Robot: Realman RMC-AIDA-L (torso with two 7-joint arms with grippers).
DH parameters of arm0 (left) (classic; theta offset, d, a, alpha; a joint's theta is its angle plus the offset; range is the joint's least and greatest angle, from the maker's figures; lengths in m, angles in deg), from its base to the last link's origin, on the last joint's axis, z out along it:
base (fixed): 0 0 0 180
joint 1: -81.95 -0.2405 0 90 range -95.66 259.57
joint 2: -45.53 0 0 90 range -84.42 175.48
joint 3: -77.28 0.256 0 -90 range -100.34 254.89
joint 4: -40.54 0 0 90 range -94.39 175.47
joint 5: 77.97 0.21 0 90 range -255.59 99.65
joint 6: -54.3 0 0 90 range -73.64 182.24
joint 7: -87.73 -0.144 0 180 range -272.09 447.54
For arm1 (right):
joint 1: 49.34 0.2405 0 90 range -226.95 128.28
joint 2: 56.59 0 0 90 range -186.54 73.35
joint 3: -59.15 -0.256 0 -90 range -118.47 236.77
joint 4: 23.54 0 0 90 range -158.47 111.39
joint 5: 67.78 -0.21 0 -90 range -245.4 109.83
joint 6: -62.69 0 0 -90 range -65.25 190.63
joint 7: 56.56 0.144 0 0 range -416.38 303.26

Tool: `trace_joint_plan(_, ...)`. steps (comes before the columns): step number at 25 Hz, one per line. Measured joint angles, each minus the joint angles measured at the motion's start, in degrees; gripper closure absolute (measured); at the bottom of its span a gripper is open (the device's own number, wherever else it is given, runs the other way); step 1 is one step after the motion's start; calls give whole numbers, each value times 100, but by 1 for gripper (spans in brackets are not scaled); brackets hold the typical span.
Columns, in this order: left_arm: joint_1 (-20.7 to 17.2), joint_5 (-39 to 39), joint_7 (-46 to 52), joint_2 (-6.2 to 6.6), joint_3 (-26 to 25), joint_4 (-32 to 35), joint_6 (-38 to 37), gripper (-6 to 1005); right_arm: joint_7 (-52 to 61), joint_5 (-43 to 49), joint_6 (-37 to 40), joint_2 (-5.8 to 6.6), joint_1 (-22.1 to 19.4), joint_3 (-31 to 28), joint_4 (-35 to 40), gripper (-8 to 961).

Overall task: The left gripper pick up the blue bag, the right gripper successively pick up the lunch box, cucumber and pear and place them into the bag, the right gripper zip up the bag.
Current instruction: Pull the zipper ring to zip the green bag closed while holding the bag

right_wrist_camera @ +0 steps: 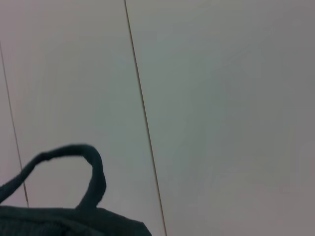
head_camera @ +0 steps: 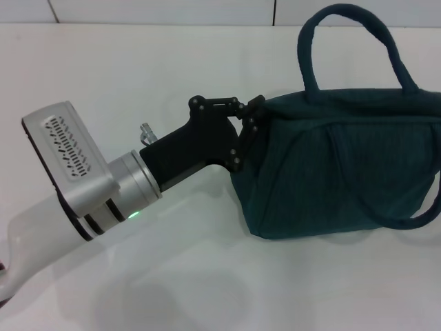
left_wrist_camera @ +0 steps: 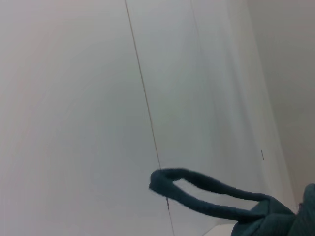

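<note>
On the white table (head_camera: 172, 62), toward the robot's right, stood the blue bag (head_camera: 344, 172), upright, one loop handle arching above its top, the other hanging down the near side. Looked closed along the top edge from the head view; zipper not made out.

Against the bag's left end, at the upper corner, sat the left gripper (head_camera: 249, 127), reaching in from the robot's left on a white arm, silver-ringed wrist with a green light lit behind it. Black fingers (head_camera: 242, 148) pressed onto the fabric at that corner, seemingly clenched on the bag's end seam, though the fingertips themselves lay partly buried in the cloth.

From the left wrist view, saw only pale wall panels with a thin seam and, low in the picture, one teal handle loop of the bag (left_wrist_camera: 206, 194) with a bit of the bag's body at the corner. None of that arm's own fingers shown there.

From the right wrist view, saw much the same: pale panels with seams, a dark handle loop standing up from the bag's top edge (right_wrist_camera: 74, 216). Right gripper not shown in any view, so could not tell its state.

Lunch box, cucumber and pear not seen anywhere on the table; whether inside the bag could not be told.
</note>
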State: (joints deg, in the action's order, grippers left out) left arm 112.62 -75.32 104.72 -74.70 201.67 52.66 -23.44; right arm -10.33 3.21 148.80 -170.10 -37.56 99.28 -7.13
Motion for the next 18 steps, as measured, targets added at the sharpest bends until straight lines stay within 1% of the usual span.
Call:
trace_joint_plan(9, 0, -10, -10, 1, -4, 3, -42, 949, -2, 196, -209, -22, -2, 1, -7, 934)
trace_joint_plan(14, 0, -4, -40, 1, 18, 15, -53, 949, 1, 137, -145, -70, 4, -74, 41, 914)
trace_joint_plan(18, 4, 5, -50, 0, 31, 16, -55, 949, 46, 16, 2, -59, -21, -82, 62, 898)
